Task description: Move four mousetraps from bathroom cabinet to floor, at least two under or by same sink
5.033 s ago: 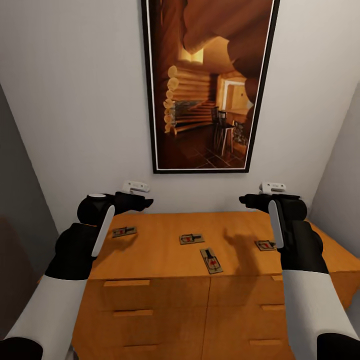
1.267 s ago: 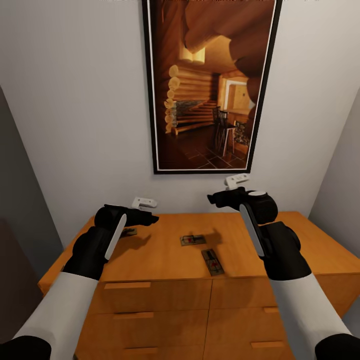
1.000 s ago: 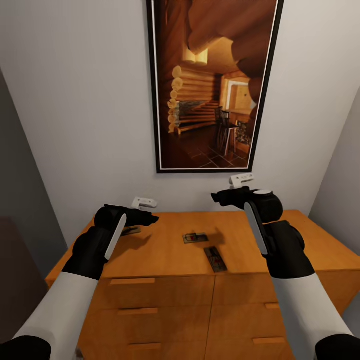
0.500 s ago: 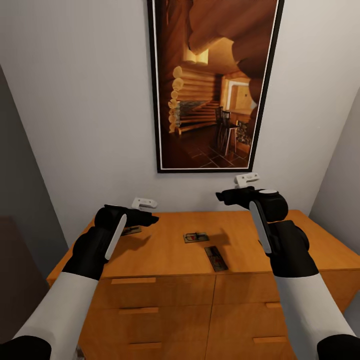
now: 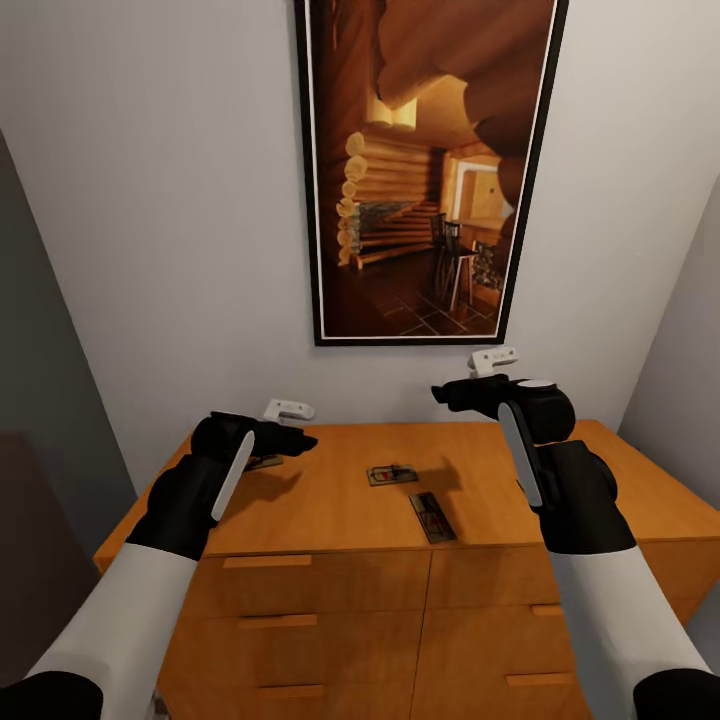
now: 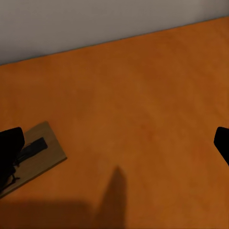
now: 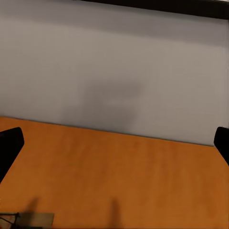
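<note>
Four small flat tan wooden mousetraps (image 5: 431,516) are lying on the orange wooden tabletop (image 5: 330,500). Both black grippers' fingers (image 6: 10,148) are spread, empty. Traps look light, stiff; I would pinch the slab edges.

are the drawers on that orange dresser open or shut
Shut. In the head view every drawer front sits flush with the orange dresser, none pulled out. Mousetraps lie flat on its top.
</note>
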### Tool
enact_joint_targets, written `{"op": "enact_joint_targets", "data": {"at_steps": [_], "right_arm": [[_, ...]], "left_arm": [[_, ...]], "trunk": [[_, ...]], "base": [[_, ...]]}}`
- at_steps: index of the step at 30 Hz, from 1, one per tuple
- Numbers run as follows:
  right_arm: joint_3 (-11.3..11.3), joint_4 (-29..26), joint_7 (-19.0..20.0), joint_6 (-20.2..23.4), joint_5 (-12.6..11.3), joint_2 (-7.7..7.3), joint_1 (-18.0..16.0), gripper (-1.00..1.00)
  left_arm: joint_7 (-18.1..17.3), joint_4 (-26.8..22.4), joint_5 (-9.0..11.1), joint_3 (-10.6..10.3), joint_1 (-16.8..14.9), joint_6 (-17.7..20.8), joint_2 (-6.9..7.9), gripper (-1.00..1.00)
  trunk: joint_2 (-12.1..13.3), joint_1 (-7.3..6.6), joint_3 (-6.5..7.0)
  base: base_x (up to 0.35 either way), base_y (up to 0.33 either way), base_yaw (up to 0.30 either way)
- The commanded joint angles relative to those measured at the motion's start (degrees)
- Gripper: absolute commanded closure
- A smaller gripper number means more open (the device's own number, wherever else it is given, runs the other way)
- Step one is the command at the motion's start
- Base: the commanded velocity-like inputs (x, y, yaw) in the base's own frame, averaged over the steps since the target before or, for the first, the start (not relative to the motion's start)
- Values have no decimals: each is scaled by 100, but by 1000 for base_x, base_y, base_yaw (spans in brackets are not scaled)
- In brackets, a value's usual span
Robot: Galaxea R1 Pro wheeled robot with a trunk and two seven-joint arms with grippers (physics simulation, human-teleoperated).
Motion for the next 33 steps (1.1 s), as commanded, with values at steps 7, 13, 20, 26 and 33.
{"op": "enact_joint_targets", "data": {"at_steps": [7,13,20,26,33], "right_arm": [[4,123,13,24,0,21,-6,-100],[4,254,13,24,-49,40,-2,-100],[4,341,13,24,-260,33,-4,-100],[4,362,13,24,-429,26,-3,-100],[4,377,7,24,-510,35,-5,-100]], "left_arm": [[1,42,4,1,-5,25,-1,-100],[4,52,7,1,-5,25,-9,-100],[8,58,9,1,-5,25,-21,-100],[3,61,10,7,-5,25,-20,-100],[2,63,11,6,-5,25,-18,-100]], "trunk": [[-4,0,-7],[-4,0,-7],[-4,0,-7],[-4,0,-7],[-4,0,-7]], "base": [[0,0,0],[0,5,0],[0,159,0],[0,276,0],[0,254,0]]}}
